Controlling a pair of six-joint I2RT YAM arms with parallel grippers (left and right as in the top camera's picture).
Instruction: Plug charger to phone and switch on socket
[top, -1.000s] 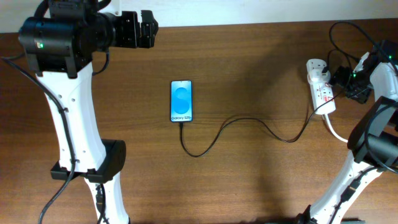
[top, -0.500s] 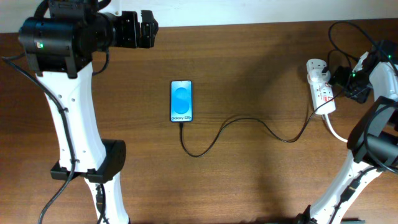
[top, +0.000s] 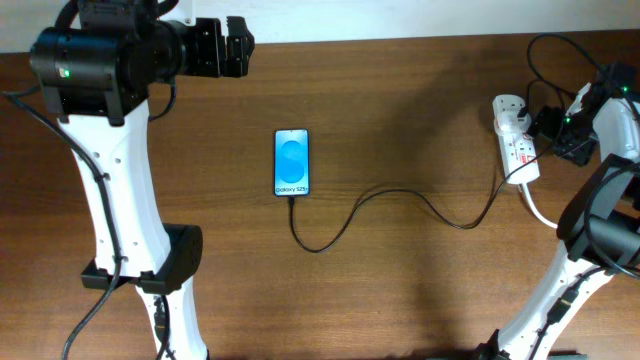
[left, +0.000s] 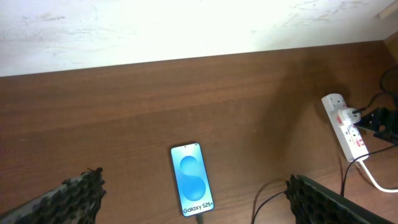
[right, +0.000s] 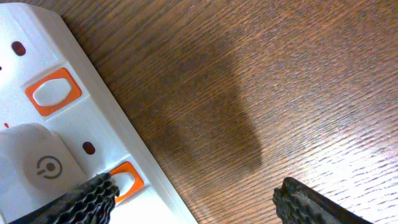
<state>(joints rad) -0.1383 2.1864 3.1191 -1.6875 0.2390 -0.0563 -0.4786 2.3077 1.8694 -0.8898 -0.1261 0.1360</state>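
Note:
The phone lies flat mid-table, its blue screen lit; it also shows in the left wrist view. The thin black charger cable runs from the phone's near end in a loop to the white socket strip at the right. My right gripper is open at the strip's right side. In the right wrist view, its left finger rests by an orange switch on the strip, and the gripper holds nothing. My left gripper is open, raised at the back left, and empty.
A white plug adapter sits in the strip between its two orange switches. The strip's thick white cord trails toward the right arm's base. Thick black robot cables loop at the back right. A pale wall borders the far table edge.
My right gripper has shifted very slightly beside the socket strip. The phone, cable and left arm have not moved.

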